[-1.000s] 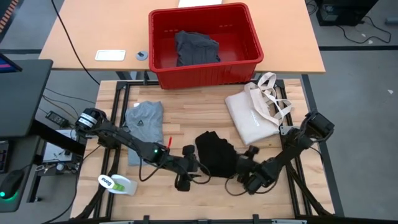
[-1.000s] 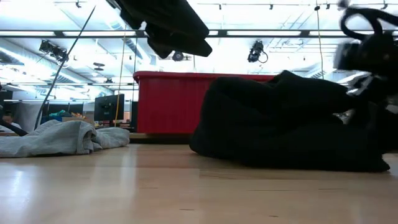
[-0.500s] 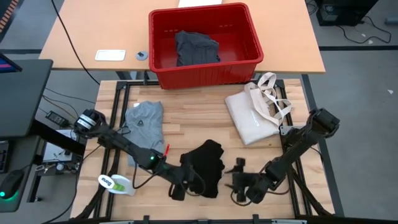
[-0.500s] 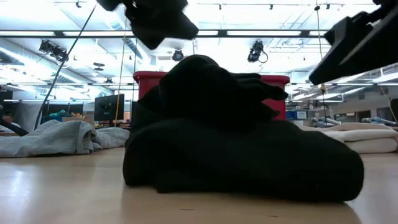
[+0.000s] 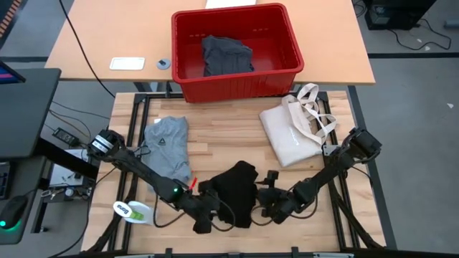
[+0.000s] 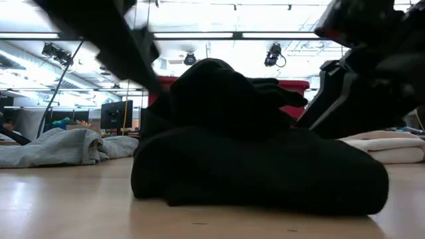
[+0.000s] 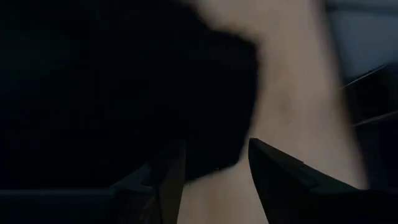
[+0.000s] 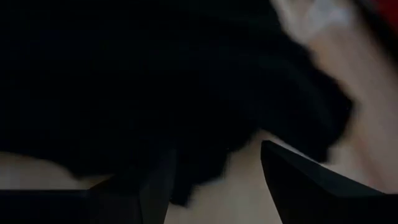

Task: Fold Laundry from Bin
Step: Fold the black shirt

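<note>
The black garment (image 5: 233, 192) lies bunched in a heap on the wooden table's near middle (image 6: 259, 166). My left gripper (image 5: 212, 209) stands open at the heap's near left edge. In the left wrist view (image 7: 214, 180) the cloth's edge reaches between its fingers. My right gripper (image 5: 264, 197) stands open at the heap's right edge (image 8: 214, 186). The light grey T-shirt (image 5: 166, 140) lies flat at the table's left. The red bin (image 5: 287, 68) stands on the farther table with a dark grey garment (image 5: 226, 54) in it. My left gripper has the black garment's edge (image 7: 217, 146) between its open fingers, which slant down from the table's left. I cannot tell whether they touch it. My right gripper has the garment's edge (image 8: 205, 165) between its open fingers, slanting down from the right. I cannot tell whether it touches.
A cream tote bag (image 5: 290, 136) with loop handles lies at the table's far right. A white-and-green object (image 5: 136, 211) sits at the near left edge. A white card (image 5: 127, 63) and a small round thing (image 5: 163, 63) lie on the farther table.
The black garment has slid toward the near edge and a little left, then lain still for the last half second. My left gripper has gone toward the near edge and sunk. My right gripper has turned and come left to the heap's right edge.
</note>
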`<state>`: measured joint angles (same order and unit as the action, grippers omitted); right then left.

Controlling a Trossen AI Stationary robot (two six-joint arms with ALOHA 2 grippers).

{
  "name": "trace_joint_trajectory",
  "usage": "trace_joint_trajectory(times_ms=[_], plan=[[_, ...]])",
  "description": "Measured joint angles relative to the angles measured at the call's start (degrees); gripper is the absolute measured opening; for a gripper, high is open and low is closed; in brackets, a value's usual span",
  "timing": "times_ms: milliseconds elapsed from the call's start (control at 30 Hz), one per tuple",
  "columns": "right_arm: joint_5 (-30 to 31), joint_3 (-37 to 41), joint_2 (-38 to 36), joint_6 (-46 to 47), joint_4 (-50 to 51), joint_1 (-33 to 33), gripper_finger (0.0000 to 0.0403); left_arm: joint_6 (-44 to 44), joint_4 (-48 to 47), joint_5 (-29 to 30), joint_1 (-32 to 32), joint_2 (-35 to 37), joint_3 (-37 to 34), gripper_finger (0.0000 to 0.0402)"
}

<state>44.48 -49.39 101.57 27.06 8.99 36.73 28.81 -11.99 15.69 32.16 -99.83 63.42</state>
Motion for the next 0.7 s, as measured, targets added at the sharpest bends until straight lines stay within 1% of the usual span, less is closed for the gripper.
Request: trace_joint_trajectory(times_ms=[100, 167, 300, 333, 400, 500, 633, 700], plan=[[-2.02, 0.0, 0.41, 0.25, -3.21, -0.12, 0.0242, 1.9, -4.84, 3.9, 0.78, -0.85, -0.04, 0.0181], [-2.11, 0.0, 0.49, 0.2, -3.97, 0.14, 0.0242, 1.35, -6.72, 8.53, 1.56, -0.84, -0.04, 0.0181], [-2.16, 0.0, 0.49, -0.1, -4.69, 0.09, 0.0242, -1.81, -7.12, 19.16, 2.95, -0.51, -0.04, 0.0181], [-2.26, 0.0, 0.49, -0.1, -4.69, -0.07, 0.0242, -2.99, -7.18, 20.81, 3.12, -0.36, -0.03, 0.0181], [-2.32, 0.0, 0.49, -0.14, -5.09, -0.17, 0.0242, -3.72, -9.18, 22.27, 3.11, -0.31, 0.04, 0.0181], [-2.31, 0.0, 0.49, -0.26, -5.81, -0.17, 0.0242, -2.24, -10.69, 24.12, 2.58, -0.68, -0.07, 0.0181], [-2.35, 0.0, 0.49, -0.26, -5.98, -0.17, 0.0242, -5.84, -10.68, 29.79, 2.88, -1.41, -0.02, 0.0181], [-2.38, 0.0, 0.49, -0.09, -5.96, -0.17, 0.0242, -9.02, -10.5, 32.63, 3.92, -1.49, -0.11, 0.0181]])
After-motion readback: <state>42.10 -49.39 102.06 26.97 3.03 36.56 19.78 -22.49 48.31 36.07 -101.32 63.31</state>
